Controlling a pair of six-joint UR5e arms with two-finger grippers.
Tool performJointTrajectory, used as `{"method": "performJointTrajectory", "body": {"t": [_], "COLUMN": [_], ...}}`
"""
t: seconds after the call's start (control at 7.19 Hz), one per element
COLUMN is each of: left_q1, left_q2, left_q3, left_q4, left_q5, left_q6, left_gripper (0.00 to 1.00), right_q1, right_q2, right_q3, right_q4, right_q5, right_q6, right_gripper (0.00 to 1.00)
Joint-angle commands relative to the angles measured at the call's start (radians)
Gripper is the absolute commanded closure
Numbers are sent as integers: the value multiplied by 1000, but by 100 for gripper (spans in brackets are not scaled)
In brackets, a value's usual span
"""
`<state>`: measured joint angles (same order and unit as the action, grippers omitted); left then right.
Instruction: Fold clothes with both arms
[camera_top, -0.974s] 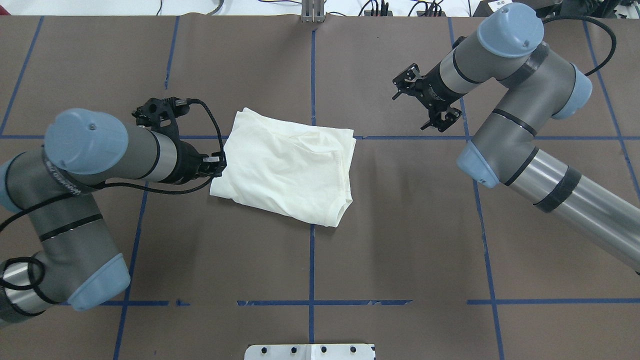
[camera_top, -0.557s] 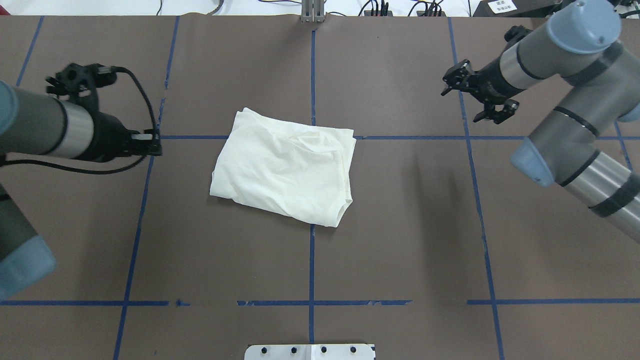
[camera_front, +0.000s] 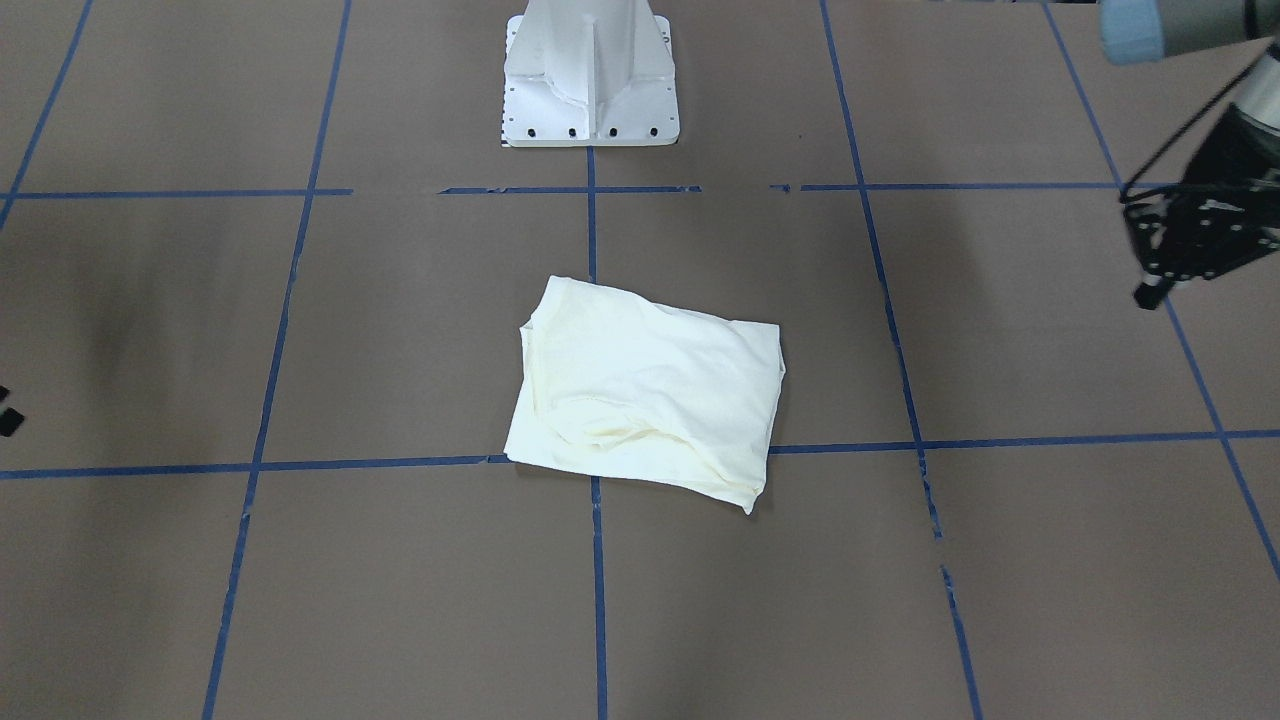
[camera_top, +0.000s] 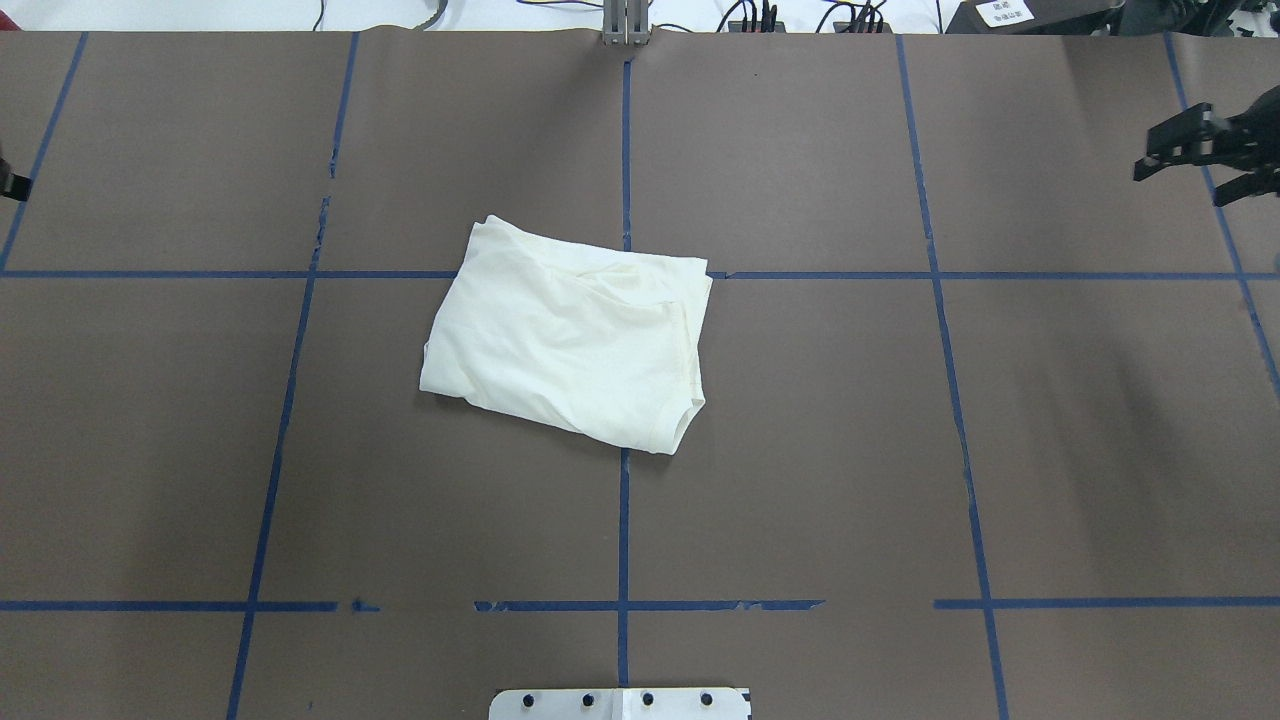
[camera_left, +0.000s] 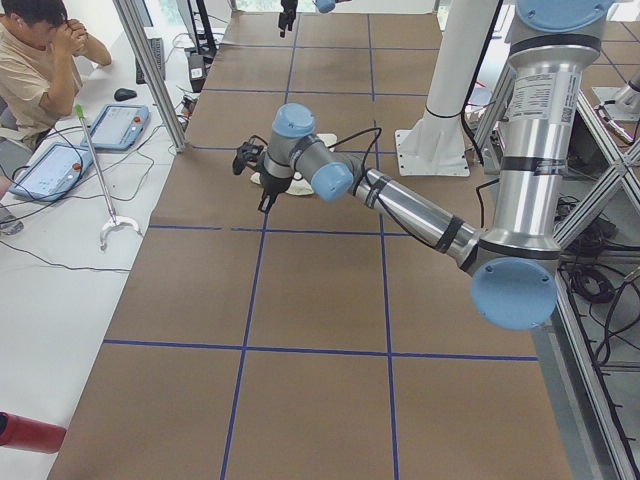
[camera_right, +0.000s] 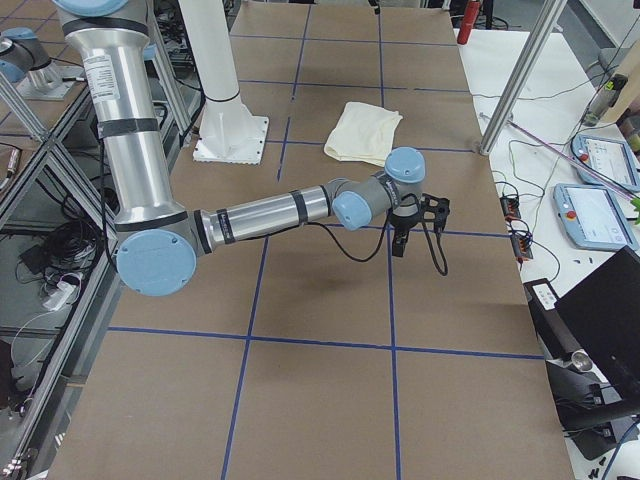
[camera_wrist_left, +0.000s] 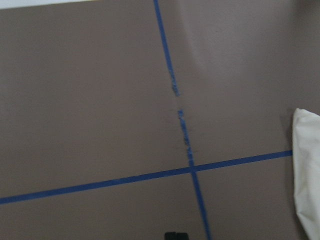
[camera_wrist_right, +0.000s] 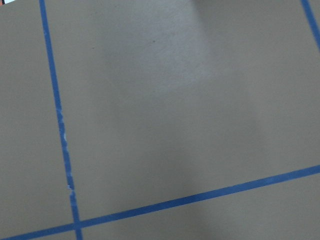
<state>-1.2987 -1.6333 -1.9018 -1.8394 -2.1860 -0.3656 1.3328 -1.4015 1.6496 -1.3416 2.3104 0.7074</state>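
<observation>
Slack in the folded cream T-shirt (camera_top: 565, 335), well apart from the empty, spread-fingered right gripper (camera_top: 1185, 175) and the left gripper (camera_front: 1180, 250), which is shut, could let its layers unfold.

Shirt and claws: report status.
Right claw open, empty. Left claw empty, shut. Shirt folded, plain side up, mid-table. Nothing in the way.

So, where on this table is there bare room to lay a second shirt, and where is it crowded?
Bare table lies all round the folded shirt: the near squares toward the white base and the squares on either side. Only the far side edges are busy, with the left gripper and right gripper.
</observation>
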Motion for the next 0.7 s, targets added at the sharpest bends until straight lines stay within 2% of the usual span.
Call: {"method": "performJointTrajectory", "body": {"t": [0.0, 0.14, 0.28, 0.56], "left_q1": [-161, -216, -279, -290], "left_q2": [-11, -7, 1, 15], "left_q3": [179, 229, 306, 304], "left_q4": [-1, 6, 6, 14], "left_q5": [-38, -90, -247, -267], "left_q6": [285, 292, 374, 436], "left_gripper": [2, 0, 0, 0], "right_q1": [133, 149, 155, 172], "right_q2": [-13, -36, -72, -99], "right_q3": [2, 16, 42, 55], "right_q4": [-231, -270, -272, -274], "right_q5": [21, 21, 21, 21], "right_q6": [-408, -489, -499, -499], "right_gripper": [0, 0, 0, 0]}}
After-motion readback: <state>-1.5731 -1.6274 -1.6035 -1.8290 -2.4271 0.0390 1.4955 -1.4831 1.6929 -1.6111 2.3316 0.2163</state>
